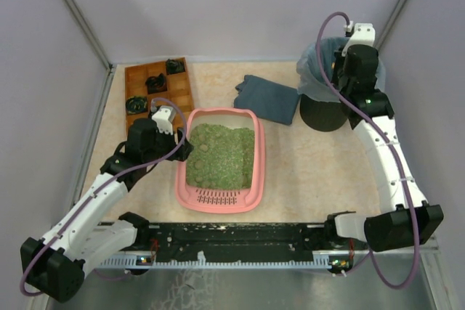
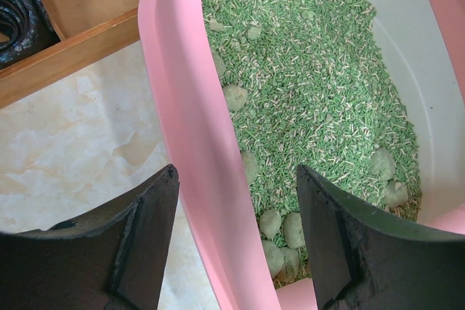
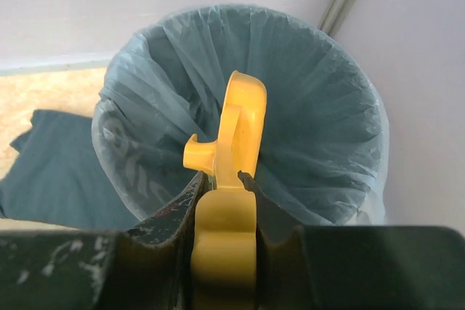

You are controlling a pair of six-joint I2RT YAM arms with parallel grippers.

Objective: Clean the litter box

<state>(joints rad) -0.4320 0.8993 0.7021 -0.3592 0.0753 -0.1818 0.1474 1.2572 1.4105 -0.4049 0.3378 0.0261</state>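
Note:
The pink litter box (image 1: 259, 157) lies in the middle of the table, its slotted grille toward the arms, filled with green litter (image 2: 320, 85) and several greyish clumps (image 2: 283, 230). My left gripper (image 2: 236, 172) is open and straddles the box's left rim (image 2: 182, 92), one finger outside and one over the litter, with a gap on both sides. At the back right, my right gripper (image 3: 224, 177) is shut on the handle of a yellow scoop (image 3: 240, 121). The scoop is held edge-on over the mouth of the black bin (image 1: 323, 114) with its blue-grey bag (image 3: 320, 107).
A brown wooden compartment tray (image 1: 156, 92) with black items stands at the back left, close to the box's left side. A folded dark blue cloth (image 1: 269, 97) lies between the box and the bin. Pale walls enclose the table on three sides.

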